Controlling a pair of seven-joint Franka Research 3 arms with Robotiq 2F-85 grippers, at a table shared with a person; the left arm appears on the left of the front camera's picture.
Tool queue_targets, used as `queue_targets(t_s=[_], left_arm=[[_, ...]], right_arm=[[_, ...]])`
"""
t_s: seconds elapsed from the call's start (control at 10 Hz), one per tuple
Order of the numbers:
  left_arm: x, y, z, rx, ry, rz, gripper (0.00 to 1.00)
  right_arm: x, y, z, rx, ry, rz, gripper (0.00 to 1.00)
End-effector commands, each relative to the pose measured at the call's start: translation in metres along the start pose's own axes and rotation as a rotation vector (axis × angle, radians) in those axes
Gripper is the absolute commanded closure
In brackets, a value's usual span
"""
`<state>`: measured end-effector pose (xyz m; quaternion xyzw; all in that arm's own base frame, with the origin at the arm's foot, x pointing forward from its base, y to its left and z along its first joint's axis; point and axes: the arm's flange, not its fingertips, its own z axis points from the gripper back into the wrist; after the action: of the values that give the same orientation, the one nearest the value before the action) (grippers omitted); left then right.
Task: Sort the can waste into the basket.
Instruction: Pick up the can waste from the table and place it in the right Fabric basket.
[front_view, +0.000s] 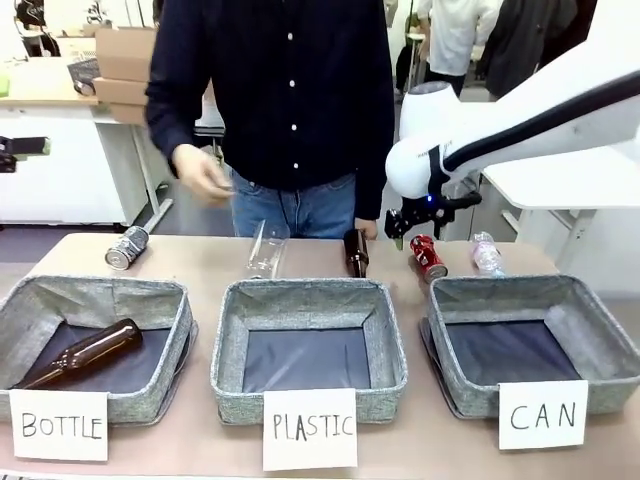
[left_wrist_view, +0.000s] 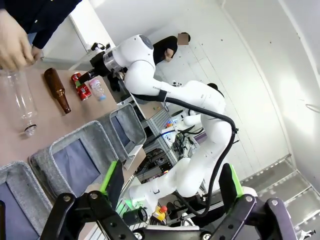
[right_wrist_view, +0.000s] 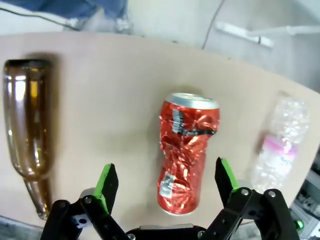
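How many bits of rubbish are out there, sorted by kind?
Cans: 2, red can, dark can
Brown bottles: 2, loose one, binned one
Clear bottles: 2, large one, small one
Total: 6

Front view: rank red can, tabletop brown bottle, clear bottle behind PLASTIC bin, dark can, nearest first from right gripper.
1. red can, just below the right gripper
2. brown bottle, to its left
3. clear bottle, mid-table
4. dark can, far left
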<state>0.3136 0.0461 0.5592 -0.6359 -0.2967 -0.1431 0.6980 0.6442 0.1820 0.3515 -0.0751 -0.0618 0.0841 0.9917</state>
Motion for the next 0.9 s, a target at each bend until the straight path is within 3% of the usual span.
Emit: queue_targets(t_s=[0.0, 0.2, 0.8], left_arm=[[0.002, -0.002, -0.002, -0.024, -0.013, -0.022, 0.0], [0.002, -0.002, -0.002, -0.024, -0.013, -0.022, 0.0], [0.002, -0.002, -0.002, -0.024, -0.013, -0.022, 0.0]], right_arm=[[0.008, -0.003, -0.011, 0.045, 0.02, -0.012, 0.0], [0.005, -0.009, -0.033, 0.016, -0.013, -0.062, 0.0], [-0.002, -0.018, -0.058, 0.037, 0.029, -0.116, 0.0]])
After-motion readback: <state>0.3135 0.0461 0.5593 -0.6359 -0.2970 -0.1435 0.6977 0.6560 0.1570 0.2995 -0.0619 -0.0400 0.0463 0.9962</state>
